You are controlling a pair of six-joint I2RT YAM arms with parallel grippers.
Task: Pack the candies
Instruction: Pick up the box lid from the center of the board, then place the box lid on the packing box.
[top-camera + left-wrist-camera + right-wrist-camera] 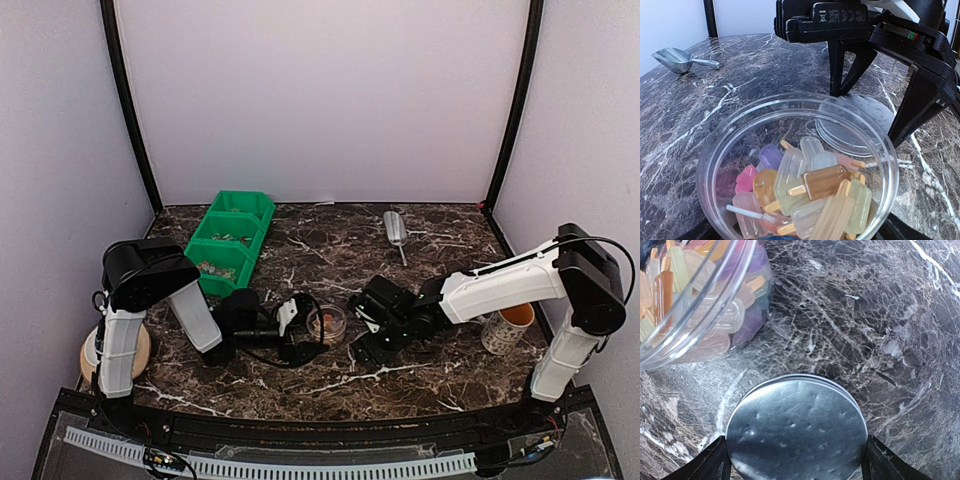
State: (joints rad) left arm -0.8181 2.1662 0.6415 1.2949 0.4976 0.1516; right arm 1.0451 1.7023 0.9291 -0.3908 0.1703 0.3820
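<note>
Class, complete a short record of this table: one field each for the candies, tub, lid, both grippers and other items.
tub: clear, round, uncovered
candies: mixed colours, inside the tub
lid: flat on the table beside the tub
right gripper: fingers against opposite edges of the lid
left gripper: at the tub; grip unclear
other items: green bin, scoop, mug
</note>
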